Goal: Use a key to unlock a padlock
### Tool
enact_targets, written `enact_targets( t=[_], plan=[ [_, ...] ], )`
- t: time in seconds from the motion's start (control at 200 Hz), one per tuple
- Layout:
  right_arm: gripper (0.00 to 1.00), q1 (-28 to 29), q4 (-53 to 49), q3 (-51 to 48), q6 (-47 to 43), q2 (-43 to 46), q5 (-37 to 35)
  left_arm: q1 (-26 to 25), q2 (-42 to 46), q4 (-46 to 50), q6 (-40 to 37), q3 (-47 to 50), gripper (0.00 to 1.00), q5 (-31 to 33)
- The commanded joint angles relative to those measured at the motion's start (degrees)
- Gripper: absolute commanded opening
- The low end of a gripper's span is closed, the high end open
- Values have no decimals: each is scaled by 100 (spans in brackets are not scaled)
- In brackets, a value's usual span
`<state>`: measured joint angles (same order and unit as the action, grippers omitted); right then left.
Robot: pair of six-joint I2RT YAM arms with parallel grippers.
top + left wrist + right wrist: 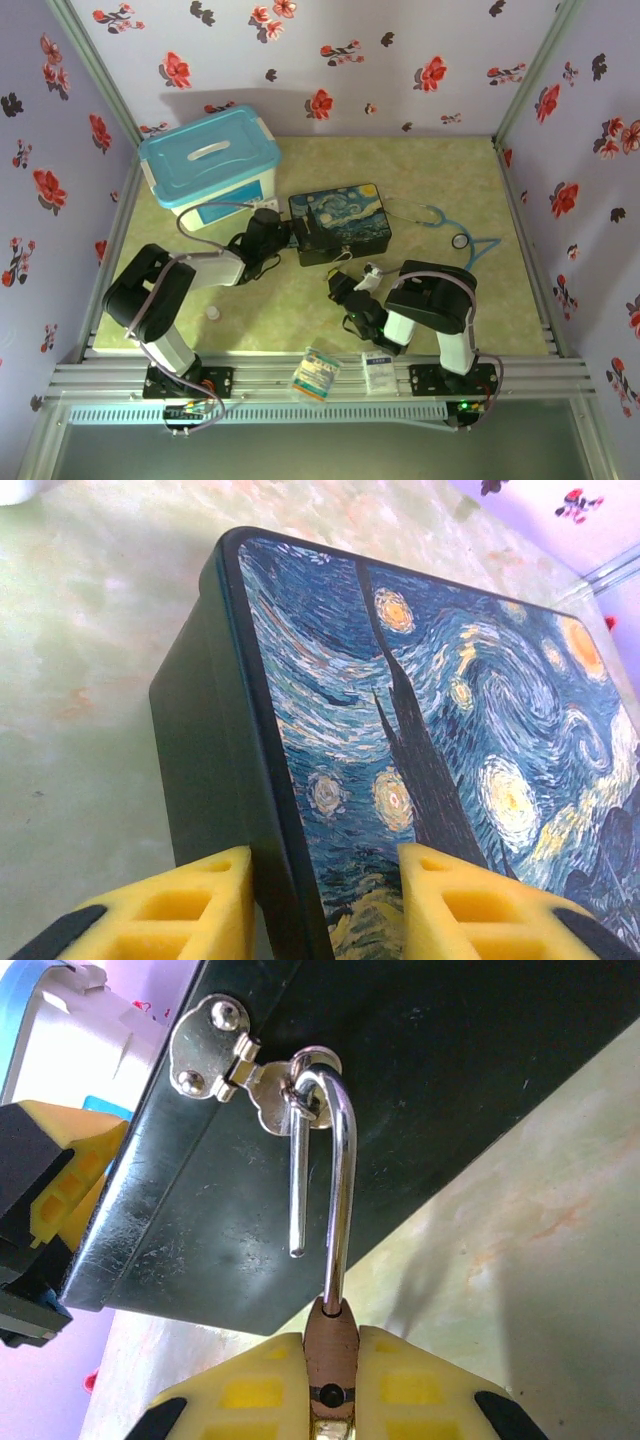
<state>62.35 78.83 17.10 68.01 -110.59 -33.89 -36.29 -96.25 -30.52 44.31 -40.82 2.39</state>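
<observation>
Tally from the left: one white bin (210,165) with a blue lid in the far corner, one small white cap (213,313) on the mat (430,180), one painted box (340,222) mid-table, one padlock (343,1190), two packets on the near rail (250,372), a blue-green packet (316,375) and a white packet (380,372), and one stethoscope (450,232) at right. The left gripper (325,860) straddles the box's left edge, one yellow finger beside the dark side wall, the other over the painted lid; whether they press I cannot tell. The padlock hangs from the clasp (225,1060) on the box's near wall, shackle sprung with its short leg free, its brass body clenched between the fingers of the right gripper (330,1345). The mat is pale green and marbled; the walls (230,60) are lilac with red and black flowers.
</observation>
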Motion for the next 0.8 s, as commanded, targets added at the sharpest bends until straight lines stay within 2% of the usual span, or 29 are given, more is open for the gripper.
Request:
enact_targets(
  t=[0.0,0.275,0.425,0.585,0.68,0.795],
  plan=[
    [0,-57,70,-146,245,-76,-393,21,-638,1287,-108,626,33,332],
    [0,-236,67,91,237,3,-732,91,-634,1119,-149,835,32,320],
    [0,-540,74,43,177,78,-493,188,-608,993,-132,957,32,234],
    [0,-535,64,59,-166,310,-370,228,-589,970,-169,980,32,229],
    [0,-507,63,180,4,133,-263,232,-476,912,-106,938,32,115],
    [0,-249,67,237,126,-76,-460,204,171,968,108,861,39,-94]
  ],
)
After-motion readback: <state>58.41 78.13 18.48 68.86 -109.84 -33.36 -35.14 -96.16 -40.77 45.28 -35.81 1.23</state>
